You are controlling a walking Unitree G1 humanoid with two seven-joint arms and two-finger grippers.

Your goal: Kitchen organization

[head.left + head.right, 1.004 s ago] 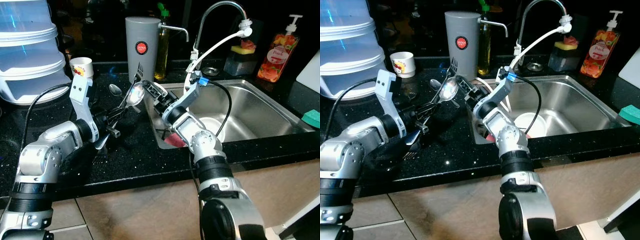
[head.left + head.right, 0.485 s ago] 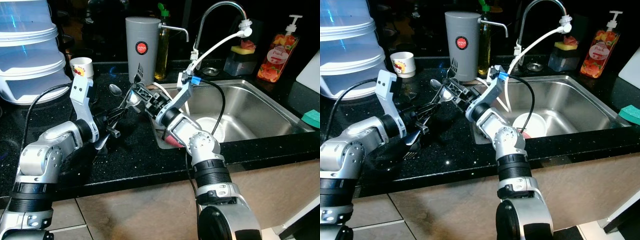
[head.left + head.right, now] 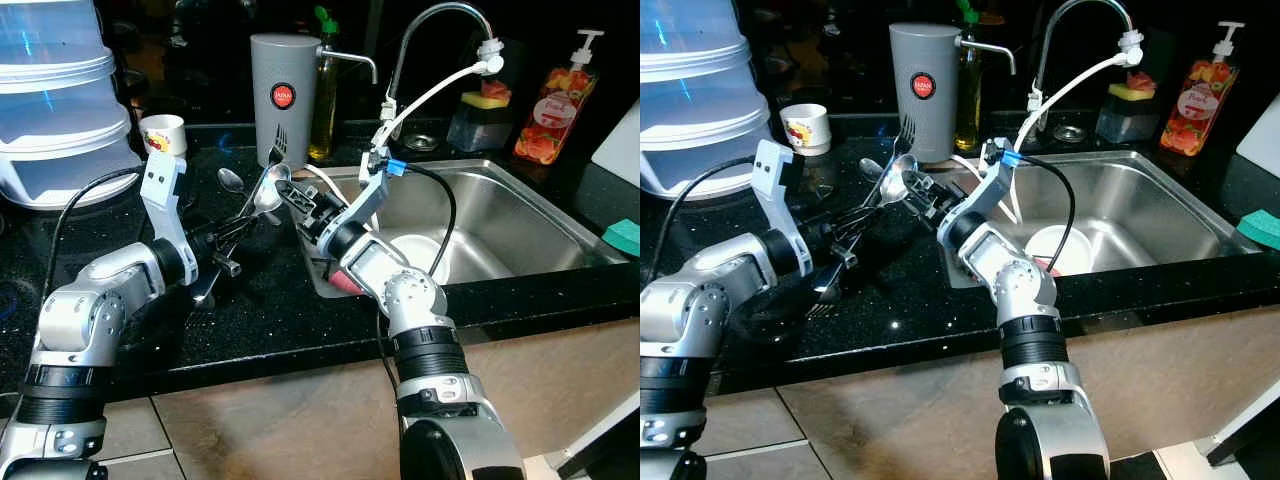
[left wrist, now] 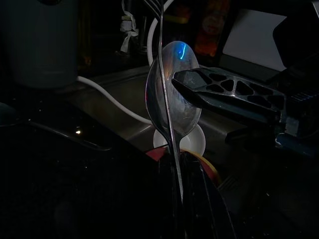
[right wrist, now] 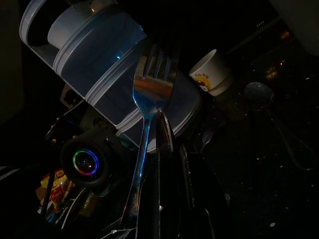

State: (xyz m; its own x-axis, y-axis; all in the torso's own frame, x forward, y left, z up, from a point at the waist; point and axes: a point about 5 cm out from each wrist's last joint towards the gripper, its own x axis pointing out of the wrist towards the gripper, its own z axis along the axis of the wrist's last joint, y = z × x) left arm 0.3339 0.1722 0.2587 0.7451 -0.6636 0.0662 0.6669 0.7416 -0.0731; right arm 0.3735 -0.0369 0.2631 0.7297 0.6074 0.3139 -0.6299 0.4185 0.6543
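Black speckled counter (image 3: 270,310) by steel sink (image 3: 520,215), cutlery handover.
L gripper (image 3: 232,237) clamps spoon (image 3: 268,190) and fork (image 3: 277,156); R gripper (image 3: 292,190) closed on same spoon's bowl.

The red item (image 3: 347,282) in the sink (image 3: 520,215) lies half hidden behind the right arm.

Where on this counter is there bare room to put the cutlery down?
Bare black counter lies along the front edge, between the left arm and the sink. It is crowded further back: a loose spoon, the grey canister, a small cup, and both claws meeting over the cutlery.
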